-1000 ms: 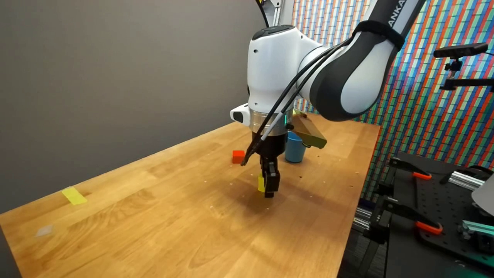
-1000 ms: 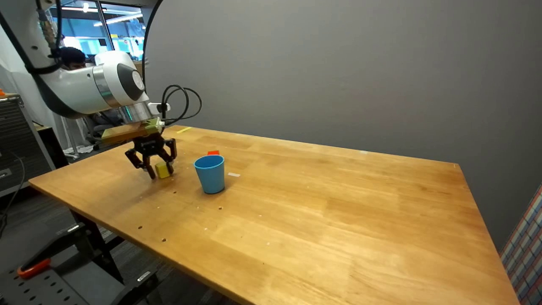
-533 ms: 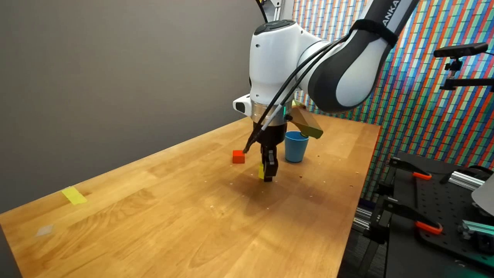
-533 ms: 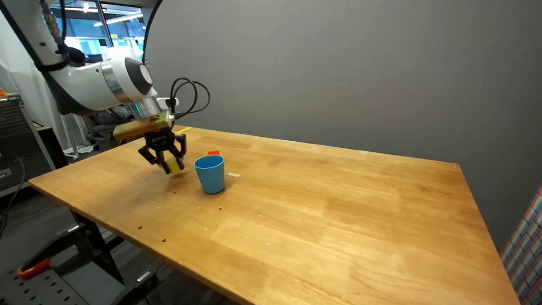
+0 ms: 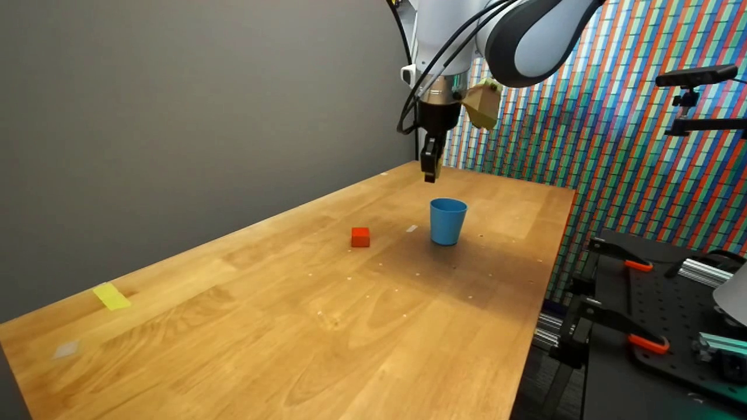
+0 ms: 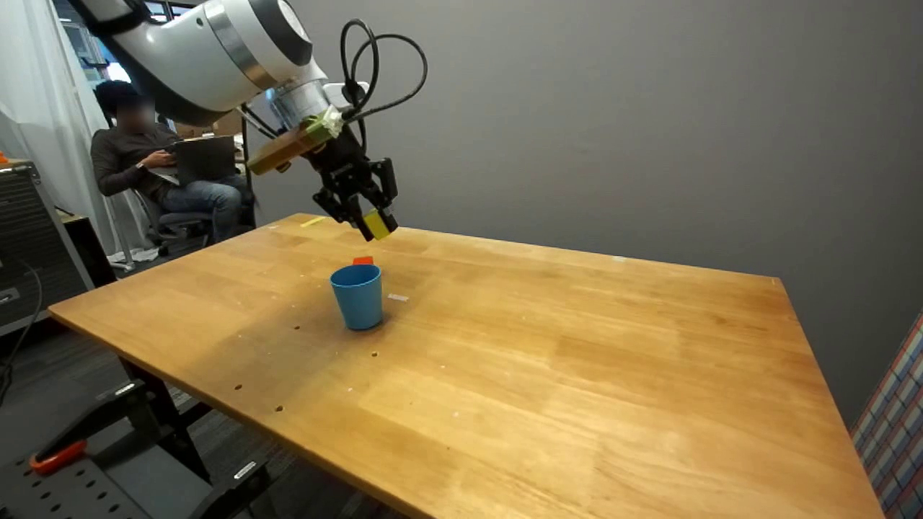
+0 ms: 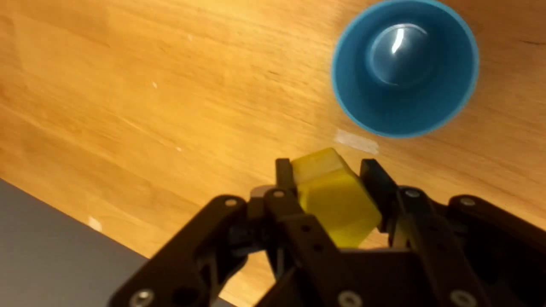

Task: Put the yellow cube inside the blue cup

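One yellow cube point(image 6: 376, 224), pinched in one gripper point(image 6: 380, 231).
It hangs tilted over the table point(image 6: 613, 375), above and left of centre in an exterior view; one cup point(image 6: 358, 301) stands upright lower down, apart from it. I count one red cube point(image 5: 360, 237) near the centre and one yellow strip point(image 5: 111, 296) lower left in an exterior view. One person point(image 6: 122, 158) with one laptop point(image 6: 205, 158) sits upper left.

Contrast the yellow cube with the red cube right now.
The yellow cube is held in the gripper, above the table; the red cube rests on the table. The yellow cube is tilted; the red cube sits flat. Both are block-shaped and outside the blue cup.
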